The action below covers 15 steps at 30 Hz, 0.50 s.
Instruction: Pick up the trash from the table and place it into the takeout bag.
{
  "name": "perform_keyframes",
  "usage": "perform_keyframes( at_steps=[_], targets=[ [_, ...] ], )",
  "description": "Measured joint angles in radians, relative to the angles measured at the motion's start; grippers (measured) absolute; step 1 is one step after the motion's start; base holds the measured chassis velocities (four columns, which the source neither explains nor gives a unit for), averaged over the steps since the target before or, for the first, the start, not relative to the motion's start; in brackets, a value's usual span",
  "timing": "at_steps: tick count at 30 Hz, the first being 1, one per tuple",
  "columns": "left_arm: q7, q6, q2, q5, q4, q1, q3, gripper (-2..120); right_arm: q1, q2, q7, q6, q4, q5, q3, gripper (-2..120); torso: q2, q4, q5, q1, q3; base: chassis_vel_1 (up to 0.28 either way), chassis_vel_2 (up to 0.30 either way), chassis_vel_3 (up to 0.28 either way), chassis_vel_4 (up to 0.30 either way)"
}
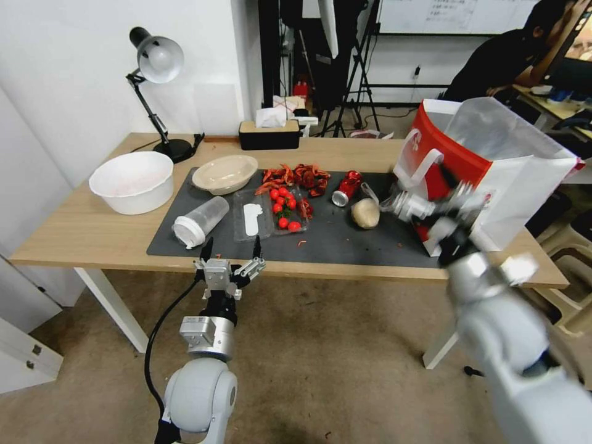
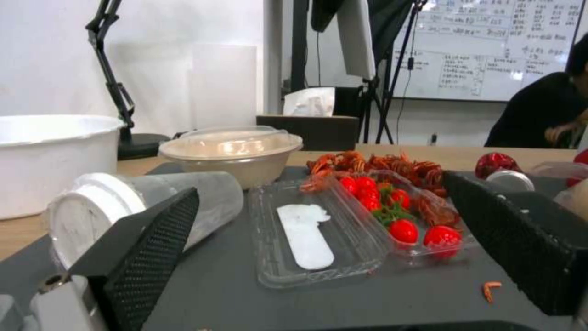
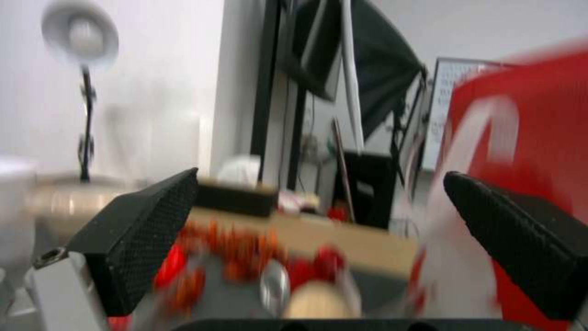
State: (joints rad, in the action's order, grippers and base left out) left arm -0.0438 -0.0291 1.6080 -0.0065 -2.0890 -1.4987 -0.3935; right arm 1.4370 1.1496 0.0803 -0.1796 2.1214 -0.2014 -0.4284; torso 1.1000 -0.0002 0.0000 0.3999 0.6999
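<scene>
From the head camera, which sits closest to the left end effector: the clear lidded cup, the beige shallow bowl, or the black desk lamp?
1. Clear lidded cup, lying on the mat's near left edge.
2. Beige shallow bowl, at the mat's far edge.
3. Black desk lamp, far left corner.
The left end effector hovers open.

White basin (image 1: 132, 180) stands at the left end, off the mat. Black desk lamp (image 1: 158, 68) stands at the far left corner, head tilted. Black tissue box (image 1: 269, 134) sits at the far edge, tissue protruding. Clear tray (image 1: 271, 211) holds cherry tomatoes (image 1: 283, 206). Red crayfish shells (image 1: 296, 177) lie heaped just behind it.
</scene>
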Motion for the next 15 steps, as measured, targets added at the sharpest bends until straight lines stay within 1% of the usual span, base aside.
perform_keyframes(
  at_steps=[1,3,4,7,11,15],
  targets=[
    [0.000,0.000,0.000,0.000,0.000,0.000,0.000,99,0.000,0.000,0.000,0.000,0.000,0.000,0.000,100,0.000,0.0000,0.0000,0.000,0.000,0.000,0.000,0.000,0.000],
    [0.001,-0.007,0.000,0.000,0.003,0.000,-0.003,99,0.046,0.016,0.062,-0.026,-0.024,0.057,0.037,100,0.000,0.0002,-0.0001,0.000,0.000,0.000,0.000,0.000,0.000],
    [0.001,-0.007,0.000,0.000,0.003,0.000,-0.003,99,0.046,0.016,0.062,-0.026,-0.024,0.057,0.037,100,0.000,0.0002,-0.0001,0.000,0.000,0.000,0.000,0.000,0.000],
    [0.003,-0.017,0.000,0.000,0.006,-0.001,-0.010,99,0.089,0.040,0.126,-0.040,-0.051,0.112,0.066,100,0.000,0.0002,-0.0001,0.000,0.000,0.000,0.000,0.000,0.000],
    [0.004,-0.026,0.000,0.000,0.010,-0.003,-0.017,99,0.106,0.053,0.164,-0.051,-0.076,0.123,0.091,100,0.000,0.0002,-0.0001,0.000,0.000,0.000,0.000,0.000,0.000],
    [0.005,-0.027,0.000,0.000,0.010,-0.003,-0.018,99,0.102,0.061,0.165,-0.058,-0.080,0.119,0.094,100,0.000,0.0002,-0.0001,0.000,0.000,0.000,0.000,0.000,0.000]
  ],
)
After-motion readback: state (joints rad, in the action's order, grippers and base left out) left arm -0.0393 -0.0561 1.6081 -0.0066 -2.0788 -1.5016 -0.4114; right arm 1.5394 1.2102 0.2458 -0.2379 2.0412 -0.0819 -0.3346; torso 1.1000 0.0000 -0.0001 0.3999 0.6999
